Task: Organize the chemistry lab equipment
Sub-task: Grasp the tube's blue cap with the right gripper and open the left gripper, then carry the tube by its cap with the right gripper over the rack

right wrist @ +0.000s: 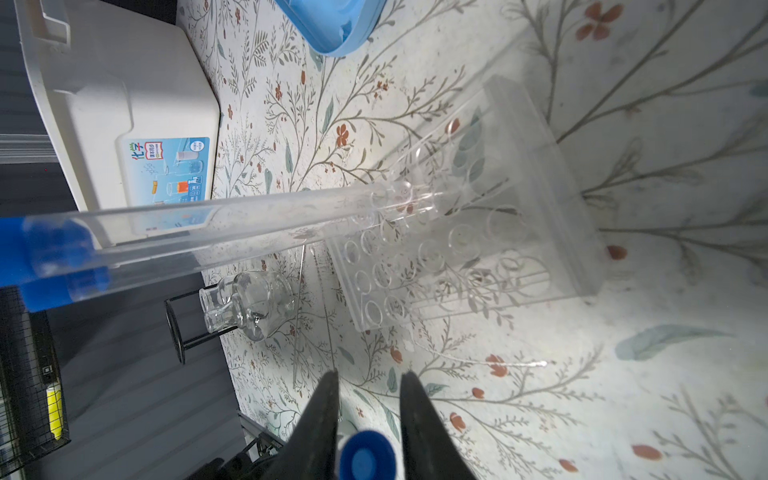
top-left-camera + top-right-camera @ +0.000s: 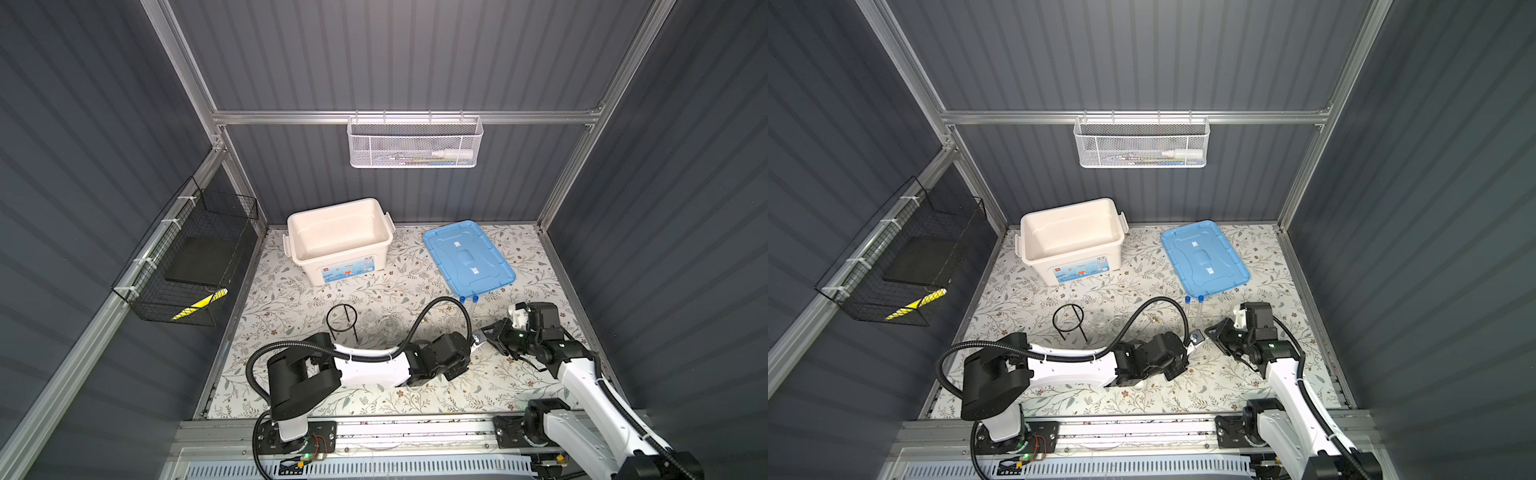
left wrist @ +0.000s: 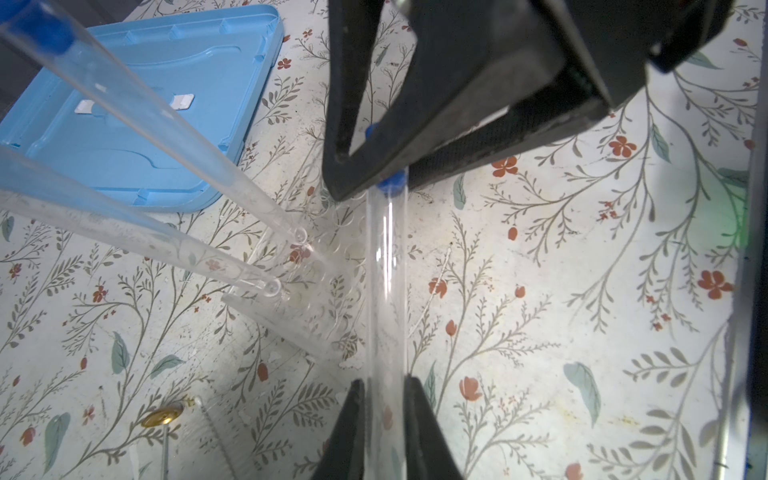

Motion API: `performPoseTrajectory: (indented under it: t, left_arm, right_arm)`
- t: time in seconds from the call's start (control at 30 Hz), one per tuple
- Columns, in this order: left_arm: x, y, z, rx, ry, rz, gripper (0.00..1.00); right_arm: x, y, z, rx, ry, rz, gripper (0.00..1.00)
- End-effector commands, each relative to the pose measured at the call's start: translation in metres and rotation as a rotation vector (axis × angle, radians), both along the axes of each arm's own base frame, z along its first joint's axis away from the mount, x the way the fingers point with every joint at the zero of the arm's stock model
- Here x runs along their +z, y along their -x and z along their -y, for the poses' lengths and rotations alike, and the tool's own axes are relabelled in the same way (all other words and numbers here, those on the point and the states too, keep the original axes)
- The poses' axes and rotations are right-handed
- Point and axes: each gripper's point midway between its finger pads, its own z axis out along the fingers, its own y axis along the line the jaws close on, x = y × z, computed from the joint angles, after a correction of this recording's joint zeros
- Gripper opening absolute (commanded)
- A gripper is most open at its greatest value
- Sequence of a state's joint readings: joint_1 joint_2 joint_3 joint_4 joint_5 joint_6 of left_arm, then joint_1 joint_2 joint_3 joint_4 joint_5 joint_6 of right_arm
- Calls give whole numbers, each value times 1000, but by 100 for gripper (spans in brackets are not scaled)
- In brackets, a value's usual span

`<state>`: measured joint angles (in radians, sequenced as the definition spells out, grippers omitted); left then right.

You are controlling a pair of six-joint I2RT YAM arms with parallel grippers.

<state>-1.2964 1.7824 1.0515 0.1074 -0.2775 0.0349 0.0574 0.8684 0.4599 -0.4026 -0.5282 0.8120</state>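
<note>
Nearest, at the left gripper [image 3: 383, 380]: jaws pinched shut on the shaft of a slim clear test tube [image 3: 384, 270], its blue screw cap [image 1: 365, 457] pointing away toward the right gripper [image 1: 368, 374]. At that far end, cap lodged squarely between the right jaws, flanked closely on both sides; cannot tell whether the pads already press on it or leave a sliver of gap. Judged a handover from left to right, so: close the right jaws fully on the cap or just below it, confirm a firm pinch before loosening the left jaws, and keep the tube's axis steady against slipping or twisting of the smooth wall. Avoid pulling during the double grip. Beyond the right jaws, ahead and a little to one side: a clear acrylic tube rack [image 1: 478, 232] with rows of round holes, flat on the floral table cover, apart from the held tube. Standing in its holes, two more blue-capped clear tubes [image 3: 166, 124], off to the side of the left jaws and not touching them. Farther out, a small clear glass flask [image 1: 249, 303] near a black wire ring tripod [image 1: 174, 328], both well apart from either pair of jaws.
</note>
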Motion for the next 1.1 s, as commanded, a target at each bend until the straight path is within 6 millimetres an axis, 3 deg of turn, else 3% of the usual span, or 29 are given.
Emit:
performPoseTrajectory:
  t: [0.0,0.33,0.43,0.67,0.8,0.97,1.07]
  left_arm:
    - [4,-2,6,-3,8,16,17]
    - [3,0,7,-2,12,1,18]
    - [4,0,8,-4,12,-3,22]
    - [10,-5,4,38,25,9,61]
    - [25,-10,-1,78,55,26,78]
    - [48,-17,-17,155,136,55,95]
    - [56,-19,-30,194,164,65,99]
  right_arm:
    - [-1,2,-1,0,-15,-1,26]
    - [2,0,-1,-3,-17,8,19]
    - [5,-1,1,-14,-10,23,18]
    - [11,-2,8,-36,25,44,16]
    - [19,-3,16,-56,62,65,16]
    - [46,-6,33,-80,181,147,16]
    - [67,-8,48,-115,272,215,16]
